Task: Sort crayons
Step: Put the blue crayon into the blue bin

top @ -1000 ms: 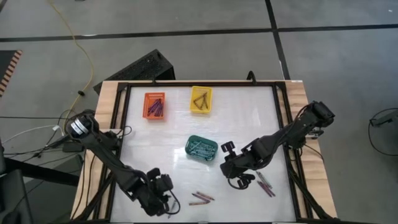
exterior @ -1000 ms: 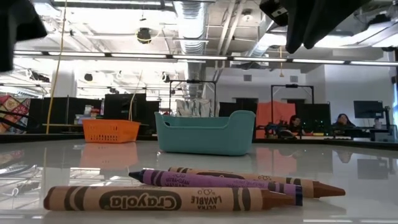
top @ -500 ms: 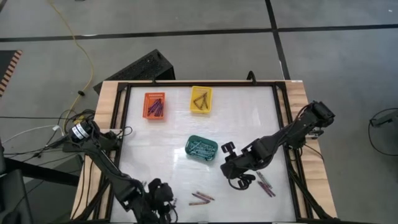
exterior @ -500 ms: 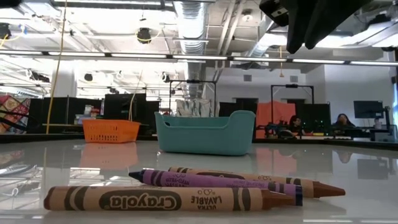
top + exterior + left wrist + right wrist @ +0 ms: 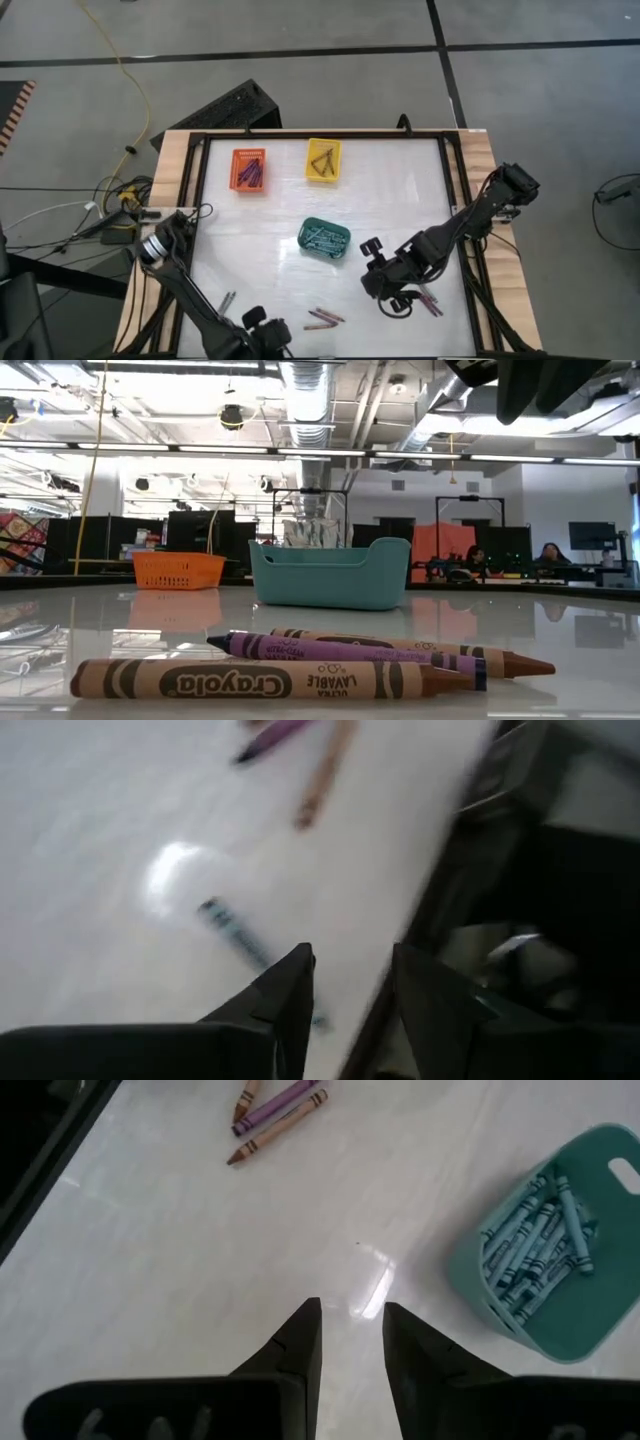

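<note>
Sorting partly done. Orange basket (image 5: 249, 169) holds purple crayons, yellow basket (image 5: 322, 160) brown ones, green basket (image 5: 324, 237) teal ones. Loose crayons left on the table (image 5: 400, 190): a brown-and-purple trio (image 5: 324, 317) near the front edge, a purple cluster (image 5: 430, 298) at front right, and a few teal crayons (image 5: 227, 300) at front left.

Right gripper (image 5: 396, 300) hangs just beside the purple cluster. Its wrist view shows the fingers (image 5: 300, 1342) with a narrow gap between them and nothing in it.

Left gripper (image 5: 262, 335) sits low at the front edge, between two of the teal crayons and the trio. Its wrist view shows fingers (image 5: 288, 995) parted a little, empty, a teal crayon lying on the table just beyond them.

Step in hand, as I read it: the left arm picks up the teal crayon near its fingers.

To do it well: turn the wrist so the fingers straddle the crayon across its width, at mid-length. Widen the gap before descending. Come straight down and close gently, as a round stick can roll off. Then carry it to the green basket, with the other teal crayons.
</note>
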Controlling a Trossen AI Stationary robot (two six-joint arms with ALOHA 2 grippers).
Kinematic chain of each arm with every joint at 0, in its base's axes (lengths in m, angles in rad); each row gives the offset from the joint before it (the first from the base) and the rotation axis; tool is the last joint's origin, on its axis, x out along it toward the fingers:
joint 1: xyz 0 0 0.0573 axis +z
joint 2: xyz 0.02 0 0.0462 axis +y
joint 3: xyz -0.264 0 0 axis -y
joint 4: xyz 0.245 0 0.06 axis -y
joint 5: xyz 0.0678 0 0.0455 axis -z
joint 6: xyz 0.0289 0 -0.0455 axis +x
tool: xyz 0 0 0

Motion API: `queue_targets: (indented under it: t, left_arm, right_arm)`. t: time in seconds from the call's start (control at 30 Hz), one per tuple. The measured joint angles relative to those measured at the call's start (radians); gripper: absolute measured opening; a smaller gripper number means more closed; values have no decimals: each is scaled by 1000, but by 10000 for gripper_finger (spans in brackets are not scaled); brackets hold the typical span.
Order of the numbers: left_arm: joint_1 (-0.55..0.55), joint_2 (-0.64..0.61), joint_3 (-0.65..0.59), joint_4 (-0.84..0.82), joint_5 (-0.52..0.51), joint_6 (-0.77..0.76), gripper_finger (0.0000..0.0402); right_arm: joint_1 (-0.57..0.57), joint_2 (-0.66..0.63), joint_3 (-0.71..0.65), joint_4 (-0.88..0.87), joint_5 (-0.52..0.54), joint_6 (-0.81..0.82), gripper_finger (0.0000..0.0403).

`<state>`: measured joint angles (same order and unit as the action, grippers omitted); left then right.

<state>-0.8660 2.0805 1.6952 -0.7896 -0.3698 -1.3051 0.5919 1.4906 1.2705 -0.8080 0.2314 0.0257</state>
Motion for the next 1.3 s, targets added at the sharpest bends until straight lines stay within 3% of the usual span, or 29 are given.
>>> queue_targets:
  t: [0.17, 0.37, 0.5, 0.8, 1.3]
  left_arm:
    - [0, 144, 294, -366, -12, -120, 126]
    - [0, 270, 457, -478, 10, -257, 126]
    - [0, 308, 461, -503, 47, -338, 135]
    - [7, 310, 460, -556, 31, -406, 204]
    - [51, 305, 285, -372, 143, -364, 167]
  right_arm:
    - [11, 0, 0, 1, 3, 0, 103]
    - [10, 0, 0, 1, 3, -4, 103]
    - [10, 0, 0, 10, 5, -8, 103]
    - [31, 0, 0, 9, 7, -25, 103]
    - [44, -1, 0, 24, 9, -31, 103]
